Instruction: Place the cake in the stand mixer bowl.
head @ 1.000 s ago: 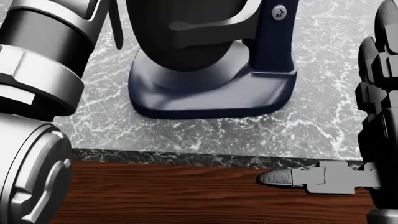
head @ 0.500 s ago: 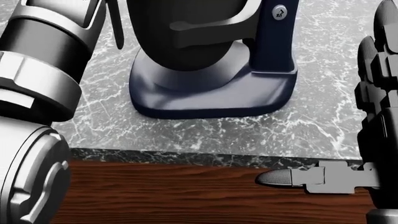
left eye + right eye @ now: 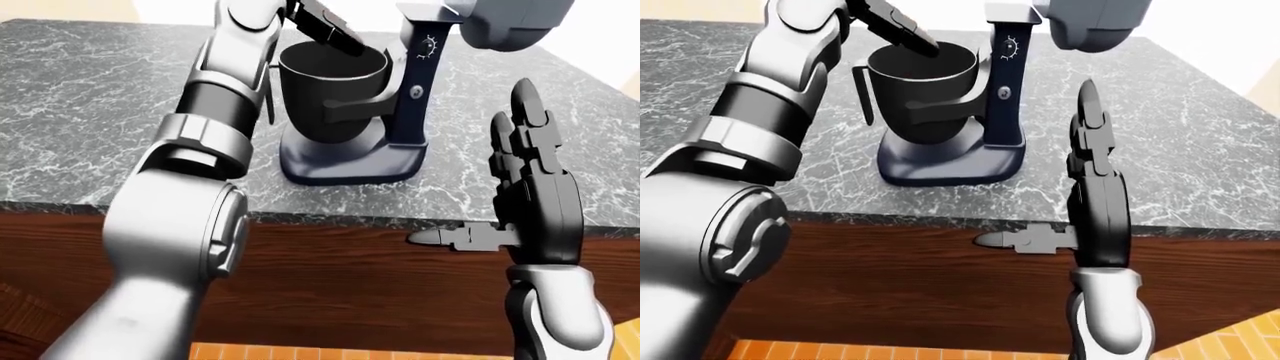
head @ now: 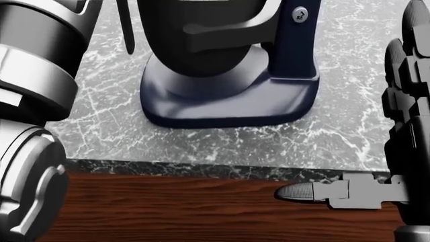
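The dark stand mixer bowl (image 3: 335,90) sits on the navy mixer base (image 3: 350,161), under the raised mixer head (image 3: 510,19). My left arm (image 3: 215,112) reaches up the left side of the picture. Its left hand (image 3: 322,26) is over the bowl's rim with dark fingers pointing into the bowl; the top edge cuts most of the hand off. No cake shows in any view. My right hand (image 3: 500,180) is open and empty, fingers upright and thumb pointing left, to the right of the mixer near the counter edge.
The mixer stands on a grey marble counter (image 3: 90,112), whose edge (image 4: 201,169) crosses the head view. Below it is a dark wood cabinet face (image 3: 350,285). Orange floor tiles (image 3: 890,351) show at the bottom.
In the head view my left forearm has shifted left and partly out of the picture. The mixer and my right hand have hardly moved.
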{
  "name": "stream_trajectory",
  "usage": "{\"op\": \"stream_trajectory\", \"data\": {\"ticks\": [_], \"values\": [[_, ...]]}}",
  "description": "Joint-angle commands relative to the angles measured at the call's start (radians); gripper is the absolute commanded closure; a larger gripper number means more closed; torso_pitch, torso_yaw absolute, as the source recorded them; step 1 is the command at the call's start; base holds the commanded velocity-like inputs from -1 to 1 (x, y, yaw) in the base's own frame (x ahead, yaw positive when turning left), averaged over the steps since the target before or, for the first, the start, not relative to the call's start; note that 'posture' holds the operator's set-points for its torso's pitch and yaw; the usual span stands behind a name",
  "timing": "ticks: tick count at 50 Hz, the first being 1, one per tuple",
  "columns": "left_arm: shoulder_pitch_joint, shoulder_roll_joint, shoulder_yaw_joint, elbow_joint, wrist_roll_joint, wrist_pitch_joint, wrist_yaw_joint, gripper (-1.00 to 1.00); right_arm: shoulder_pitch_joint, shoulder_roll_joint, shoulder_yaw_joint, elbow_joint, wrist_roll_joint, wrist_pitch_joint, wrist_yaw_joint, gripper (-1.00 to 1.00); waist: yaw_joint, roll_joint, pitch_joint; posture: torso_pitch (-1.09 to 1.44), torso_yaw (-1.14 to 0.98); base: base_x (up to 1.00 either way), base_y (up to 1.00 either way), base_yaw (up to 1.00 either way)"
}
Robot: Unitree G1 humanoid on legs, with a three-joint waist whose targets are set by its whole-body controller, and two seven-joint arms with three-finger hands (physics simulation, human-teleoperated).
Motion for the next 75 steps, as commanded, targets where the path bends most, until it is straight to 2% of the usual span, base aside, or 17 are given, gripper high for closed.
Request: {"op": "stream_trajectory", "data": {"ticks": [1, 15, 20, 36, 41, 52, 75], "values": [[-0.045, 0.014, 0.006, -0.042, -0.007, -0.019, 0.007, -1.0, -0.016, -0.005, -0.006, -0.034, 0.001, -0.024, -0.004, -1.0, 0.0, -0.002, -0.025, 0.0, 0.0, 0.0, 0.0, 0.0], [-0.06, 0.045, 0.019, -0.07, -0.053, 0.0, -0.007, -1.0, -0.019, -0.005, -0.002, -0.03, 0.0, -0.025, -0.007, -1.0, 0.002, -0.003, -0.023, 0.0, 0.0, 0.0, 0.0, 0.0], [-0.035, 0.043, 0.017, -0.128, -0.075, 0.032, -0.017, -1.0, -0.018, -0.004, 0.001, -0.032, -0.002, -0.025, -0.008, -1.0, 0.002, -0.003, -0.023, 0.0, 0.0, 0.0, 0.0, 0.0], [0.013, 0.1, 0.028, -0.224, -0.128, 0.065, -0.014, -1.0, -0.018, -0.002, 0.007, -0.025, -0.005, -0.027, -0.01, -1.0, 0.001, 0.002, -0.022, 0.0, 0.0, 0.0, 0.0, 0.0], [0.029, 0.113, 0.031, -0.287, -0.146, 0.103, -0.018, -1.0, -0.018, -0.002, 0.005, -0.024, -0.004, -0.029, -0.009, -1.0, 0.0, 0.003, -0.023, 0.0, 0.0, 0.0, 0.0, 0.0], [0.12, 0.166, 0.039, -0.561, -0.173, 0.243, -0.033, -1.0, -0.022, -0.003, 0.008, -0.03, -0.009, -0.022, -0.008, -1.0, -0.004, 0.01, -0.018, 0.0, 0.0, 0.0, 0.0, 0.0], [0.246, 0.214, 0.06, -0.774, -0.183, 0.334, -0.038, -1.0, -0.017, -0.002, 0.004, -0.038, -0.006, -0.021, -0.006, -1.0, -0.003, 0.013, -0.015, 0.0, 0.0, 0.0, 0.0, 0.0]]}}
